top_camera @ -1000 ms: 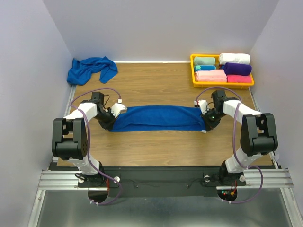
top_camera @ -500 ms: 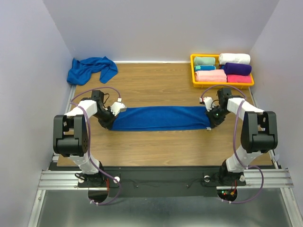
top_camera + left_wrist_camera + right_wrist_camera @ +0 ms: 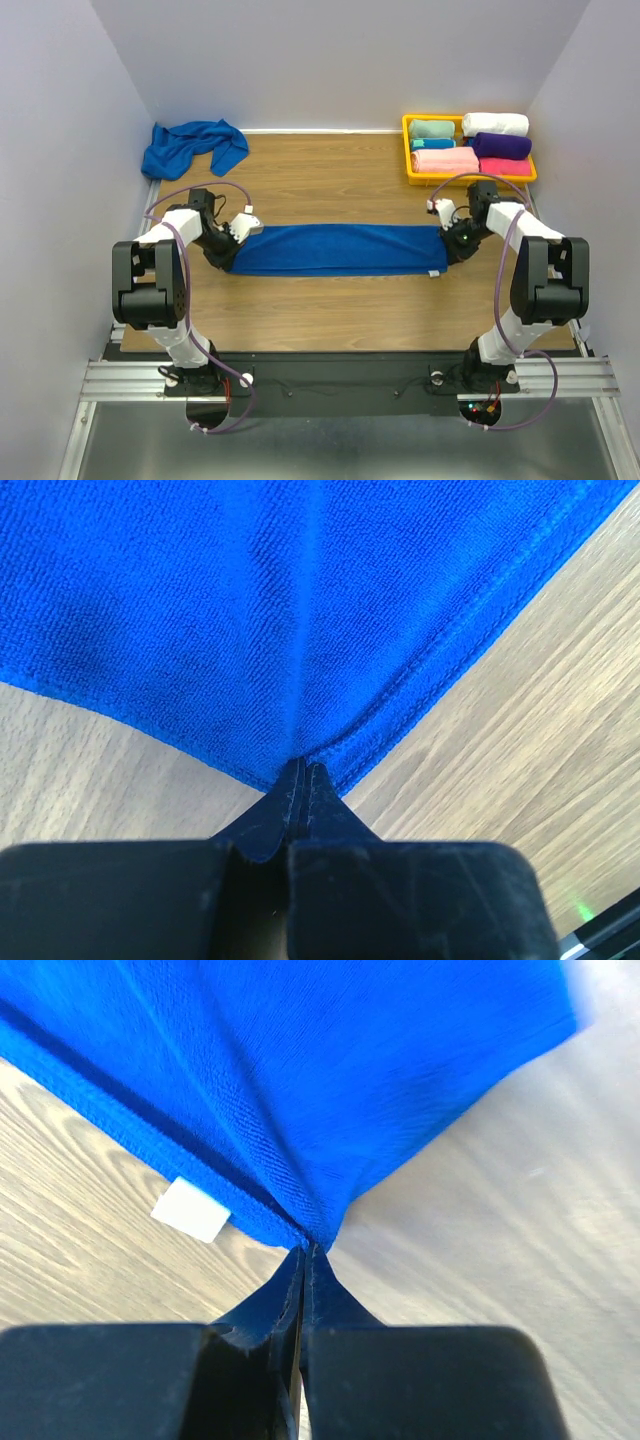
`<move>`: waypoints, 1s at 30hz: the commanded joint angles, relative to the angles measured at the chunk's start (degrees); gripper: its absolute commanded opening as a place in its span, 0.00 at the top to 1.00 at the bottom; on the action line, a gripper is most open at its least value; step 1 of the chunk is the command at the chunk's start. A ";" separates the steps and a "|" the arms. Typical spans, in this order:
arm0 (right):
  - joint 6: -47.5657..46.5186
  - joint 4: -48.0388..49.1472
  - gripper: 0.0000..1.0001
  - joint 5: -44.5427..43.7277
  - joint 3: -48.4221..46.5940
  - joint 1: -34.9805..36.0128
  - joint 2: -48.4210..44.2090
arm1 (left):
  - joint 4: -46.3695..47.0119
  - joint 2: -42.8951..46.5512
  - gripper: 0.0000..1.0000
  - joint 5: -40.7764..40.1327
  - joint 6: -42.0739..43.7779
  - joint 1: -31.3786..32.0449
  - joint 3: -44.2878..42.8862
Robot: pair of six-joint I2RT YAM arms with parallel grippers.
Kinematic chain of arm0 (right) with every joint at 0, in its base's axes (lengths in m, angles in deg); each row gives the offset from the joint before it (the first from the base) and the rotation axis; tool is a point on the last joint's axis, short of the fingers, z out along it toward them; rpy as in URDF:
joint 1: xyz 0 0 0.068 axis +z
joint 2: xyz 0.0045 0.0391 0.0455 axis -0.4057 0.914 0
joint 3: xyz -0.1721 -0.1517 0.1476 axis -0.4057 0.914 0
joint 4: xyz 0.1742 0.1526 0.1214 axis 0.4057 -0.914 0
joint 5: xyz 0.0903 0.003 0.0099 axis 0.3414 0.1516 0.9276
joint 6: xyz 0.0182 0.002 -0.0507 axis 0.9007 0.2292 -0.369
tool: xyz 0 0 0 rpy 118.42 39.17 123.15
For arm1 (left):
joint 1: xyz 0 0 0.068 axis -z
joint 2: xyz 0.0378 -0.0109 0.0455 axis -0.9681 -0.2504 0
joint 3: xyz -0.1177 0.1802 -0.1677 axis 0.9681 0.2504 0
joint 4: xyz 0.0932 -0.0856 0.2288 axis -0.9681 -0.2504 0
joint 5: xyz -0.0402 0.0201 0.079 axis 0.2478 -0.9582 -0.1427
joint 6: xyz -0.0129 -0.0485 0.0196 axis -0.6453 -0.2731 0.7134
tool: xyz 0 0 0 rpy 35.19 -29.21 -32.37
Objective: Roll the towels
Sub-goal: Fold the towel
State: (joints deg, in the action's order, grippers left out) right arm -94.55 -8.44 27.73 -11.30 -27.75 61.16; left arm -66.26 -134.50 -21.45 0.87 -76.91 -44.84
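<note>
A royal-blue towel (image 3: 335, 250) lies stretched flat as a long narrow strip across the middle of the wooden table. My left gripper (image 3: 233, 252) is shut on its left end, pinching the corner (image 3: 303, 763) between closed fingertips. My right gripper (image 3: 450, 247) is shut on its right end; the pinched corner (image 3: 311, 1240) fans out from the tips, with a white tag (image 3: 190, 1210) beside it. A second blue towel (image 3: 192, 146) sits crumpled at the far left corner, away from both grippers.
A yellow tray (image 3: 408, 150) at the far right holds rolled towels in teal, white, pink and purple. Pale walls close in the table on the left, right and far sides. Both arms reach inward from their bases at the near edge.
My right gripper has moved outward and slightly away from me, pulling the towel taut; it now lies longer, straighter and flatter than a second ago.
</note>
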 commanded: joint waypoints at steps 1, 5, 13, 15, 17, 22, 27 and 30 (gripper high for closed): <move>-1.23 -3.30 0.99 3.47 -4.90 -0.85 -1.11 | -1.47 1.99 1.00 -2.22 2.75 -0.96 -1.28; -2.02 -4.01 0.99 3.73 -5.69 -0.84 -0.58 | -2.18 2.25 1.00 -1.78 2.93 -0.70 -1.45; -4.57 -7.00 0.99 6.99 -3.50 -0.58 -2.95 | -2.97 2.61 1.00 -0.03 2.93 -0.79 -2.33; -5.36 -7.52 0.99 6.99 -1.65 -0.14 -3.31 | -3.58 2.69 1.00 0.68 2.93 -0.79 -2.95; -5.89 -7.52 1.00 6.99 -0.51 0.21 -3.49 | -3.85 3.13 1.00 1.29 3.01 -0.79 -3.12; -6.33 -7.26 0.99 5.41 0.46 0.65 -1.99 | -4.64 3.48 1.00 1.64 3.80 -0.79 -3.39; -6.51 -7.00 0.99 4.71 -0.06 0.65 -2.51 | -5.60 4.53 1.00 2.34 4.24 -0.70 -3.65; -5.63 -7.00 0.99 4.79 -0.85 0.65 -3.04 | -7.27 5.15 1.00 3.57 4.60 -0.79 -4.96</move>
State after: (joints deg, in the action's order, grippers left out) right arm -100.08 -14.95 33.15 -10.41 -27.55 59.52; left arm -69.63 -132.93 -20.55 4.10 -77.46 -46.43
